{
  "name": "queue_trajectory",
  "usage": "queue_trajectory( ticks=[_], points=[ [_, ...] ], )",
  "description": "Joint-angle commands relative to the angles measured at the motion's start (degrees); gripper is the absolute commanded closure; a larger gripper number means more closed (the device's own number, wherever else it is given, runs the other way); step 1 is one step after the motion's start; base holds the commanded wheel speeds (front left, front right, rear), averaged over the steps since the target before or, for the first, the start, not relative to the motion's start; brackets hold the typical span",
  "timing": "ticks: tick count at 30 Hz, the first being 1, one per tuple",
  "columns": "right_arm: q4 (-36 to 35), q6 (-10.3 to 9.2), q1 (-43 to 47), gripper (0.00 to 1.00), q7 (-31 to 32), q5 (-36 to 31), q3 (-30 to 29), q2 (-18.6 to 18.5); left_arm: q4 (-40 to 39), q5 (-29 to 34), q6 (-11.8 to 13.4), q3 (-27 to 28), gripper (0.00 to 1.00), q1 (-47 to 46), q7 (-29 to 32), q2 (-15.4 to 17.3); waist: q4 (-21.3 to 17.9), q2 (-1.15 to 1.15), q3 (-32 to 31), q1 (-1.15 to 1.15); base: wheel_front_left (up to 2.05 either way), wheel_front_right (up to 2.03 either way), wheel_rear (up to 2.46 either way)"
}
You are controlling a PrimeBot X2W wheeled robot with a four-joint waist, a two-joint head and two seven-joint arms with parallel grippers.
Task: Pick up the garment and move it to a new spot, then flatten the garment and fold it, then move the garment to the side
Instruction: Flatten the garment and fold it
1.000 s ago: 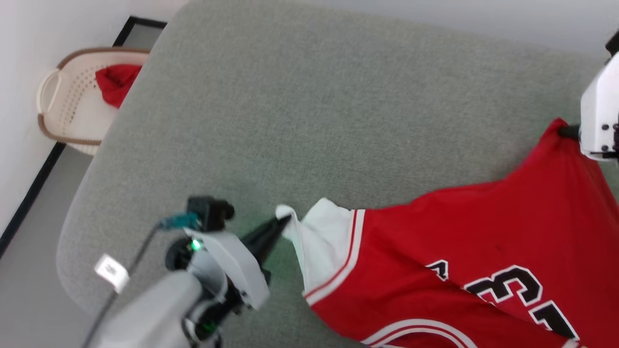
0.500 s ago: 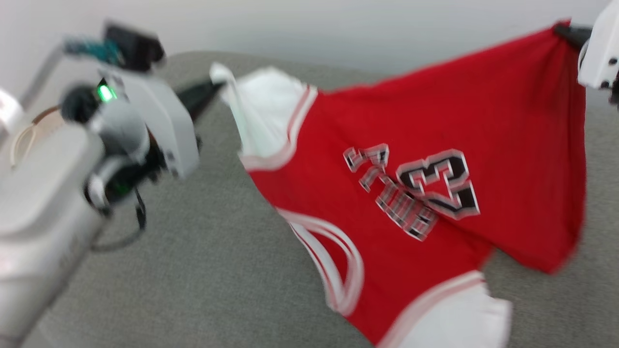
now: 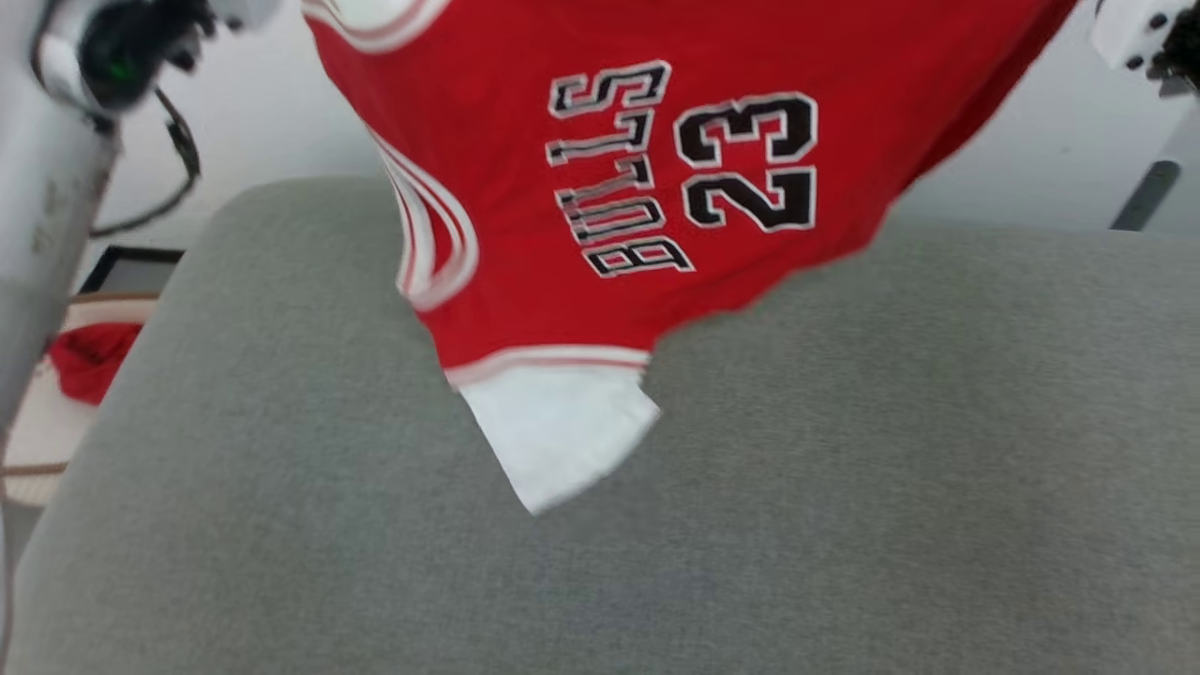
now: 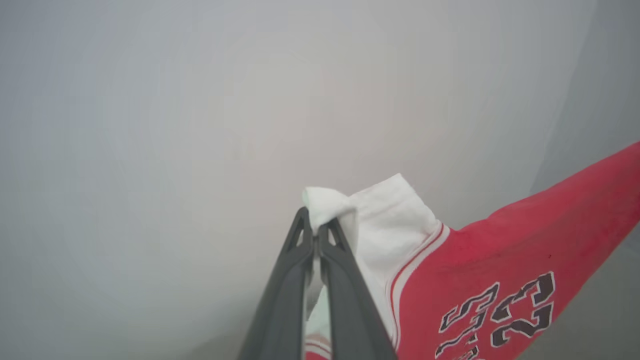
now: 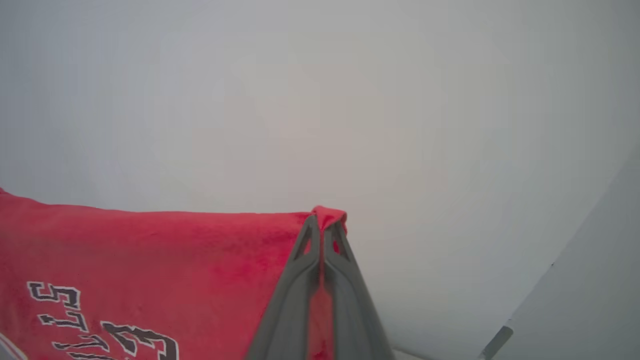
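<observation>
My left end effector (image 4: 315, 227) was pinched narrow on the tip of one white sleeve (image 4: 390, 225) of the garment (image 3: 600, 187). Its two fingers were nearly touching, with a nub of cloth poking past them. My right end effector (image 5: 322, 225) was closed just as tight on a red corner of the same garment, and a small fold showed above the fingertips.

Between the two grips the garment hung spread in the air above the cushion (image 3: 844, 469). Its upper edge was fairly taut and its printed side faced my head camera (the number 23 (image 3: 750, 159) and the lettering read sideways there). The other sleeve (image 3: 562, 441) dangled lowest, over the cushion's middle; whether it brushed the cushion I could not tell. The red edge slanted up toward the cushion's far right.

Off the cushion's left edge sat a pale basket (image 3: 37, 450) with a red cloth (image 3: 84, 361) bunched in it. Beyond the cushion's far edge stood a plain wall (image 3: 281, 141).
</observation>
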Motion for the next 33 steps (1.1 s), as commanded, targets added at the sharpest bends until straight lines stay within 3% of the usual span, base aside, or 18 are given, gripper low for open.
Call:
queue_trajectory(
  ticks=[1, 9, 18, 26, 33],
  points=[
    [1.0, -0.06, -1.4, 1.00, -1.9, -0.9, 0.5, 0.7, 2.5, 1.2, -0.3, 0.2, 1.00, -2.5, -1.7, -0.6, -2.2, 0.00, -1.1, 0.00, 0.00, 0.00, 0.00],
    [4.9, -0.06, -6.3, 1.00, -8.5, -2.8, 0.0, 2.1, 12.9, 4.5, -1.4, 0.4, 1.00, -11.6, -9.3, -2.6, -4.7, 0.00, 0.0, 0.00, 0.00, 0.00, 0.00],
    [7.8, -0.06, -10.5, 1.00, -10.3, -2.8, 0.1, 2.0, 19.8, 6.4, -2.4, -0.4, 1.00, -19.3, -14.1, -3.7, -6.3, 0.00, 4.4, 0.00, 0.00, 0.00, 0.00],
    [7.2, -0.06, -16.4, 1.00, -11.6, -4.3, -1.3, 0.8, 21.8, 7.1, -2.8, -0.9, 1.00, -26.0, -16.8, -2.3, -7.2, 0.00, 15.8, 0.00, 0.00, 0.00, 0.00],
    [8.4, -0.06, -20.8, 1.00, -19.4, -8.8, -2.6, 2.1, 23.3, 8.8, -2.9, -1.4, 1.00, -32.2, -21.8, -1.3, -9.0, 0.00, 25.3, 0.00, 0.00, 0.00, 0.00]
  ],
)
